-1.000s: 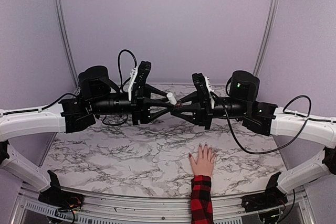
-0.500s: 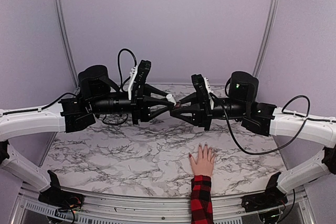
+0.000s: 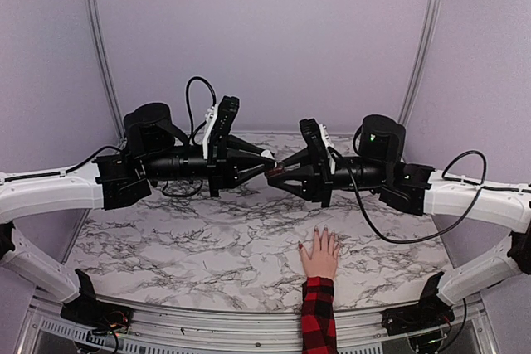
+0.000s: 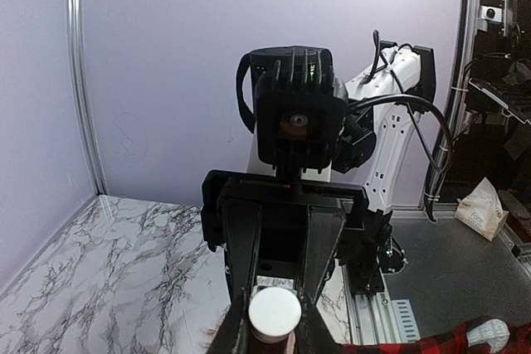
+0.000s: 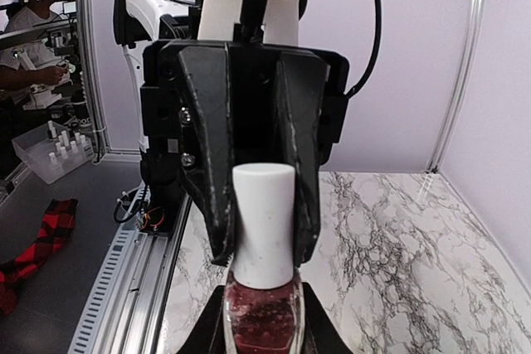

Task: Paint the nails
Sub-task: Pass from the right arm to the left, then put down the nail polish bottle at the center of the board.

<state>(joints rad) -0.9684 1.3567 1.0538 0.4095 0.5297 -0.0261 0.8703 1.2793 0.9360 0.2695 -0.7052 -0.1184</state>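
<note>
Nails (image 3: 320,230): dark, on a hand (image 3: 319,256) lying flat, fingers spread, at the table's (image 3: 182,246) near edge, right of centre.
Left gripper (image 3: 265,157): arm stretched level rightward, clamped on white cap (image 5: 264,221).
Right gripper (image 3: 277,175): arm level leftward, grasping bottle (image 5: 264,319) above mid-table.

legible text: none in any view | polish bottle (image 5: 262,321): no lettering readable on its glass | white cap (image 5: 264,223) atop the bottle: plain | clear tray (image 5: 41,153) far left of the bottle: contents too small to read | pale bag (image 4: 482,206) far right of the bottle: any print unreadable
</note>
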